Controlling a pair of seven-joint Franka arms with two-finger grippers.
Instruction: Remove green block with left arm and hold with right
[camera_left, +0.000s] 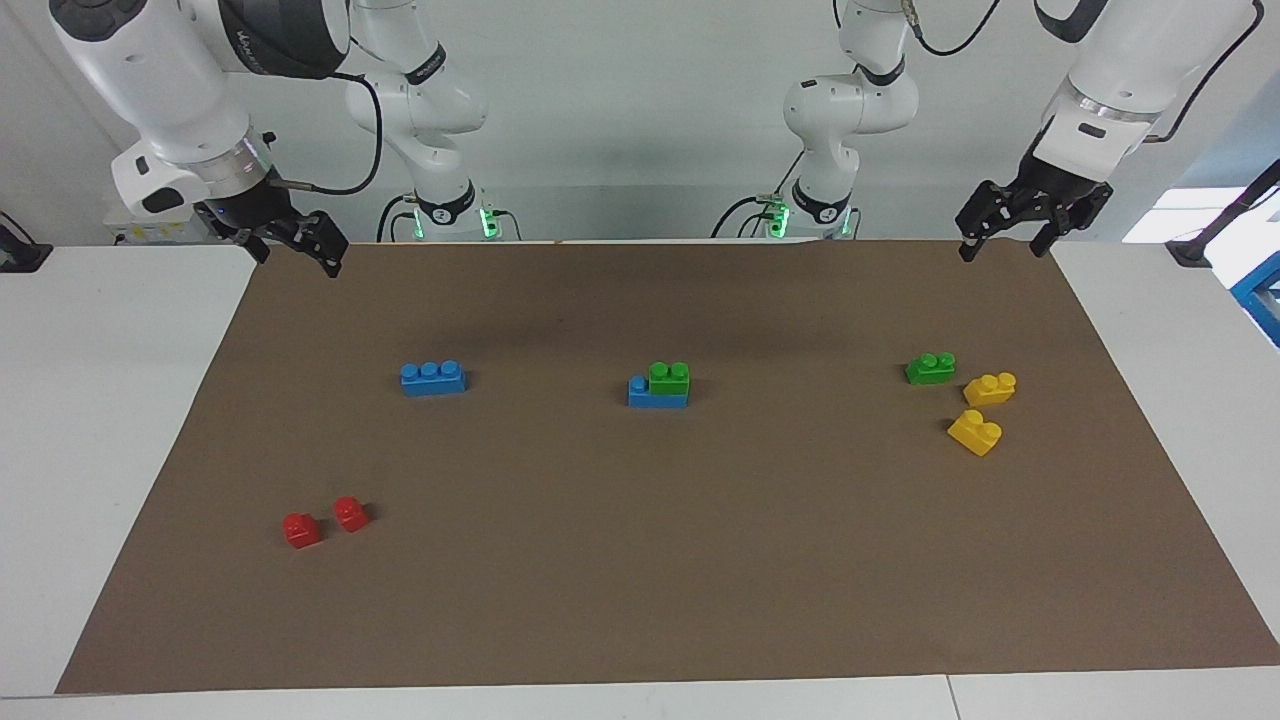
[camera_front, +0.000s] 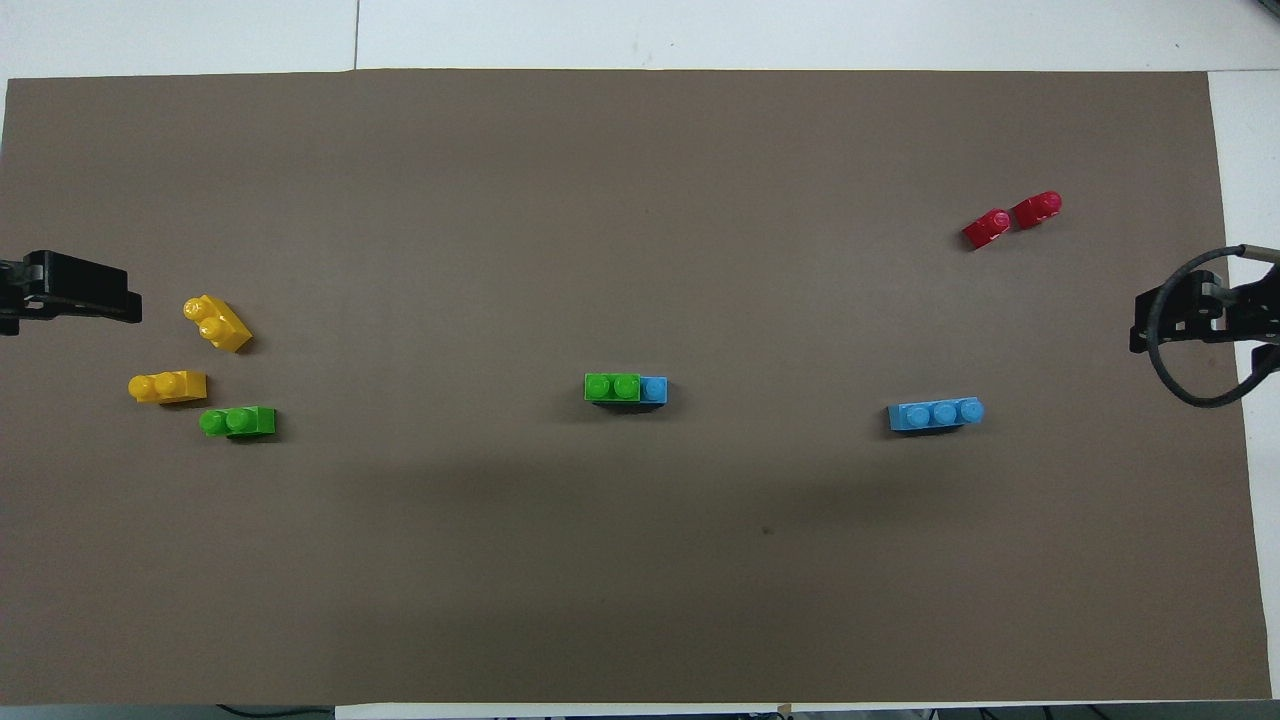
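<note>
A green block (camera_left: 668, 378) sits stacked on one end of a blue three-stud brick (camera_left: 641, 393) in the middle of the brown mat; it also shows in the overhead view (camera_front: 612, 387). A second green block (camera_left: 930, 368) lies loose toward the left arm's end, beside two yellow bricks (camera_left: 990, 388). My left gripper (camera_left: 1003, 250) is open and empty, raised over the mat's edge at its own end. My right gripper (camera_left: 298, 262) is open and empty, raised over the mat's edge at its own end. Both arms wait.
A lone blue three-stud brick (camera_left: 433, 378) lies toward the right arm's end. Two small red bricks (camera_left: 302, 530) lie farther from the robots at that end. The brown mat (camera_left: 640, 580) covers most of the white table.
</note>
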